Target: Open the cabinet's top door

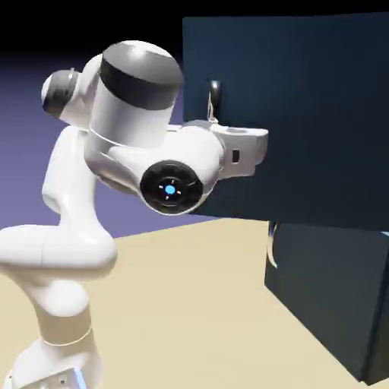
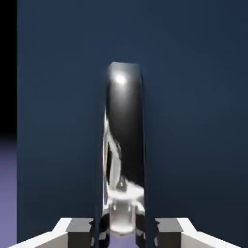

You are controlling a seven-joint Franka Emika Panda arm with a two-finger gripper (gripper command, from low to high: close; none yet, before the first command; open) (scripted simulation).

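Pincer (image 2: 124, 235)'s open around the top door (image 2: 198, 121)'s shiny handle (image 2: 127, 106), which sits between its tips, bottom centre in hand view.

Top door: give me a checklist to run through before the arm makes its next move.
1. Top door swung out from the cabinet: ok, it juts well past the lower door.
2. Handle between the gripper's fingers: ok.
3. Gripper shut on that handle: not ok, a gap shows on each side.
4. Lower door's handle free of the gripper: ok.
5. Inside of the upper compartment in view: not ok, the top door hides it.
6. Top door at its full swing: cannot tell.
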